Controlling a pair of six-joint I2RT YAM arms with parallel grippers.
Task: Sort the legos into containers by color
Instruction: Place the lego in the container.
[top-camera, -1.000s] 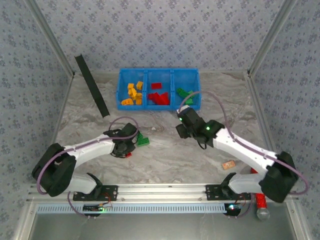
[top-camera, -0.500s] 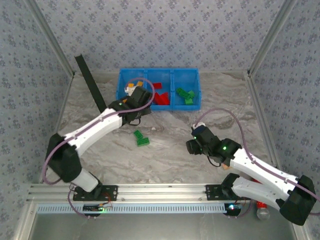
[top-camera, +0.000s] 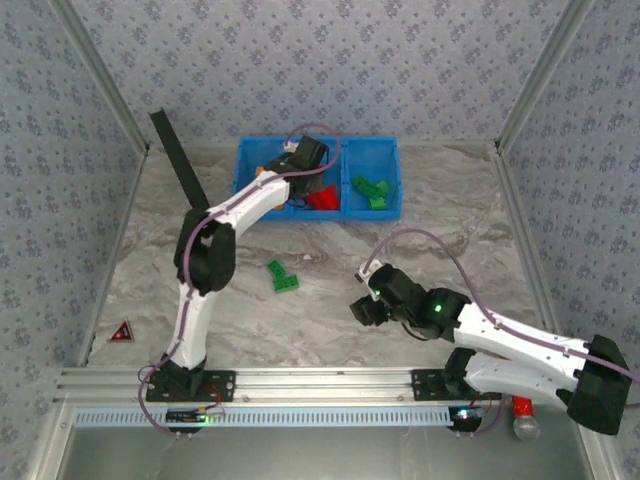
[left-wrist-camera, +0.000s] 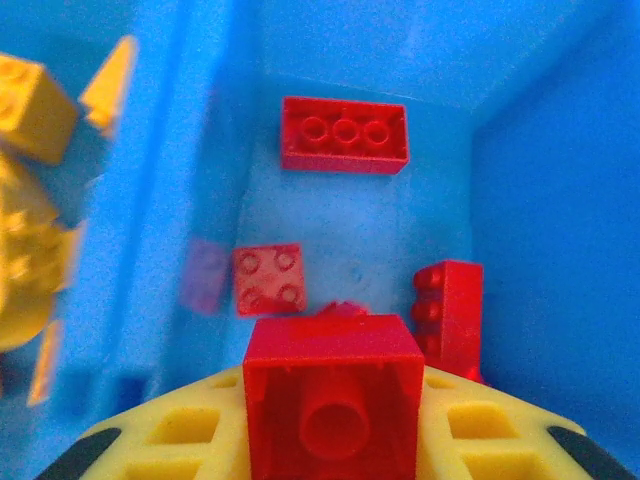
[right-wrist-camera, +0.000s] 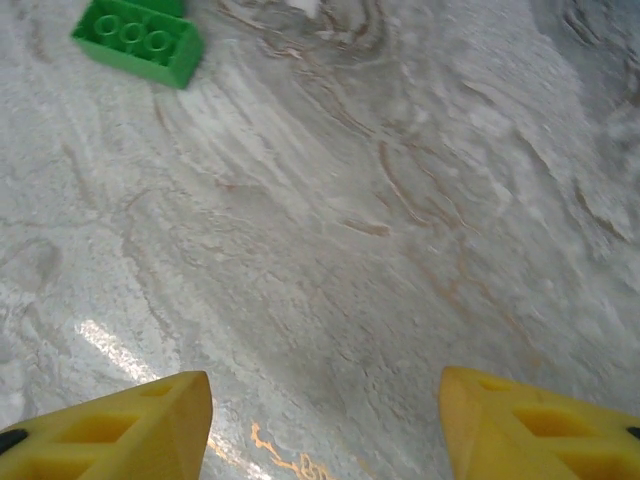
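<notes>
Red studded plastic brick (left-wrist-camera: 332, 400) sits clamped in my left end effector (left-wrist-camera: 332, 448), lower centre; my right end effector (right-wrist-camera: 325, 425) gapes empty.

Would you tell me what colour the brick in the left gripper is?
Red; the left wrist view shows the brick best, clamped in the left gripper.

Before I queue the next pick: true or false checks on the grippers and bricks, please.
The left gripper holds a red brick over the bin's middle compartment. True.
The right gripper is shut on a green brick. False: the right gripper is open, empty, above bare table.
A green brick lies on the table outside the bin. True.
Yellow bricks sit in the bin's right compartment. False: the yellow bricks are in the left one; green bricks are in the right.
</notes>
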